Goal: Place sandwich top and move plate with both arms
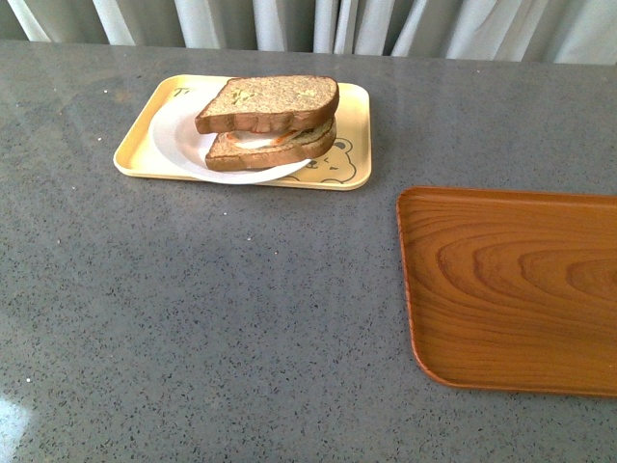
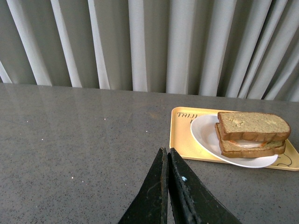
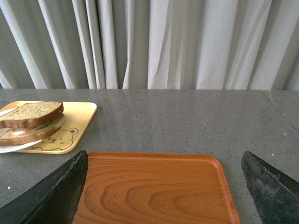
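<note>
The sandwich top [image 1: 272, 101] is a brown bread slice lying on the lower slice with the egg, stacked on the white plate [image 1: 178, 145]. The plate rests on a yellow bear tray. The same slice [image 2: 252, 125] and plate [image 2: 205, 135] show in the left wrist view, ahead and to the side of my left gripper [image 2: 166, 151], which is shut on nothing above bare table. The right wrist view shows the sandwich top [image 3: 32, 113] far off to one side; my right gripper [image 3: 163, 161] is wide open over the wooden tray. Neither arm shows in the front view.
The yellow bear tray [image 1: 352, 145] sits at the back left of the grey table. A brown wooden tray [image 1: 511, 289] lies at the right, running off the frame edge. Grey curtains hang behind the table's far edge.
</note>
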Robot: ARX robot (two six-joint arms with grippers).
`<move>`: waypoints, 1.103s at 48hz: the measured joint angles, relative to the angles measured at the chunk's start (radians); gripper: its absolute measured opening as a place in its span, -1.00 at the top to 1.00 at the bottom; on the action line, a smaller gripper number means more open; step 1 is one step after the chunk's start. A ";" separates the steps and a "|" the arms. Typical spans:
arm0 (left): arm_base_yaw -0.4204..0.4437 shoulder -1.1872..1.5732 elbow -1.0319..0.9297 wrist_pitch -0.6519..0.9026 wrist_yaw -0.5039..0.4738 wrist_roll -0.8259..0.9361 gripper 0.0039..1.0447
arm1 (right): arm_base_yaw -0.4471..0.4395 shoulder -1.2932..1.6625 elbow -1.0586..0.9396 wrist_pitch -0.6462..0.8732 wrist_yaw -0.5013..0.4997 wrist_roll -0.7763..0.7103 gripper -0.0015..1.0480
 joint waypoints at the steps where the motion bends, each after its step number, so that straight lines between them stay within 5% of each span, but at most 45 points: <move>1: 0.000 -0.006 0.000 -0.005 0.000 0.000 0.98 | 0.000 0.000 0.000 0.000 0.000 0.000 -0.82; 11: 0.000 -0.060 0.000 -0.061 0.000 0.000 0.98 | 0.000 0.000 0.000 0.000 0.000 0.000 -0.82; 16: 0.000 -0.199 0.000 -0.224 0.000 0.000 0.98 | 0.000 0.000 0.000 0.000 0.000 0.000 -0.82; 37: -0.001 -0.216 0.000 -0.232 0.000 0.000 0.97 | 0.000 0.000 0.000 0.000 0.000 0.000 -0.82; 53: -0.001 -0.216 0.000 -0.232 0.000 0.000 0.00 | 0.000 0.000 0.000 0.000 0.000 0.000 -0.82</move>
